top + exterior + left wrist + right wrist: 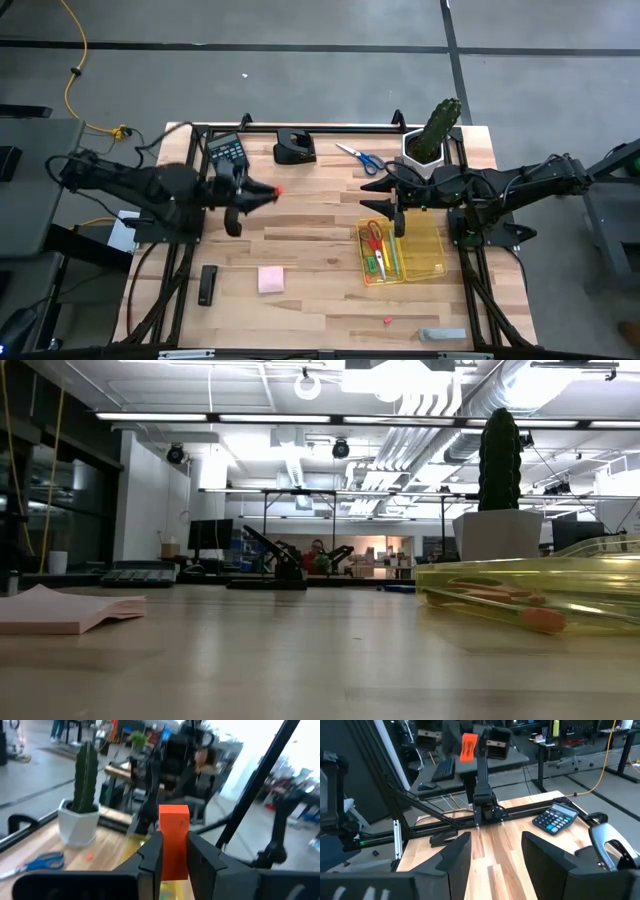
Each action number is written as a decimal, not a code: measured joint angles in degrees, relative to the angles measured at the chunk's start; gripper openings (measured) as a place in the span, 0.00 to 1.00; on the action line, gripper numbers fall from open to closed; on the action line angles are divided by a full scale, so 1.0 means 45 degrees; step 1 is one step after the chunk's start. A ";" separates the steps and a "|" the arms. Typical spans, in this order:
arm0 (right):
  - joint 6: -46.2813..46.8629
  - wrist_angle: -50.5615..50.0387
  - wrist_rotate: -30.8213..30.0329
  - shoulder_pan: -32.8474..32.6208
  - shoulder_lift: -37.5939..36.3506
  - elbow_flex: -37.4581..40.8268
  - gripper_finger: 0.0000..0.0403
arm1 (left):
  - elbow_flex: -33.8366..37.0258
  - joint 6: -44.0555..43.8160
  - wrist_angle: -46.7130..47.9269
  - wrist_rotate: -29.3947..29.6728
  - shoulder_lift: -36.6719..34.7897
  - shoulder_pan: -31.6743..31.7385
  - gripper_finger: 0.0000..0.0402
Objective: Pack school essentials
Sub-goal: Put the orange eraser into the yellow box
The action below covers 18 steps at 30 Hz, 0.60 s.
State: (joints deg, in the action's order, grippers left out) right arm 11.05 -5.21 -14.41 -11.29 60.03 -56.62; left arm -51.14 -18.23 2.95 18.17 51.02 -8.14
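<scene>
My left gripper point(270, 192) hangs above the table's left middle, pointing level toward the right, shut on a small orange-red block point(173, 827). Above the far end of the clear yellow tray point(432, 262), my right gripper point(396, 212) stands open with nothing between its fingers point(495, 855). In the tray lie red-handled scissors point(374, 238) and thin pens point(390, 262). Blue-handled scissors point(361, 158) lie flat at the far side. A pink sticky pad point(270, 279) lies flat near the front, and a tiny red bit point(387, 320) lies at the front right. My left gripper pinches the orange-red block by two opposite sides point(165, 851) between its two fingers. The fingers come level from the table's left. The block's free end point(173, 812) juts past the fingertips, and the block is lifted clear of the table.
A cactus in a white pot point(434, 132) stands at the far right behind the tray. A calculator point(227, 151) and a black desk tool point(294, 149) sit at the far edge. A black bar point(207, 284) lies front left, a grey piece point(442, 334) front right.
</scene>
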 joint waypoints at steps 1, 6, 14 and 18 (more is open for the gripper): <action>0.0000 0.0048 0.0002 0.0000 0.0000 0.0000 0.42 | 0.0090 -0.0044 -0.0326 -0.0314 -0.0089 0.0311 0.15; 0.0000 0.0106 -0.0006 0.0000 0.0086 0.0000 0.42 | 0.1961 -0.0981 -0.3976 -0.1423 -0.0241 0.1326 0.15; -0.0736 0.2085 -0.0083 0.0000 0.1896 0.0000 0.42 | 0.4398 -0.2013 -1.1331 -0.1355 0.1089 0.2144 0.15; -0.2194 0.4576 -0.0217 0.0000 0.3335 0.0000 0.42 | 0.4388 -0.2584 -1.2117 -0.1123 0.1923 0.2239 0.15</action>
State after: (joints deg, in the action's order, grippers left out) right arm 1.18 15.38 -15.39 -11.29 75.04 -56.62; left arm -31.40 -29.86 -51.57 13.12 59.67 1.93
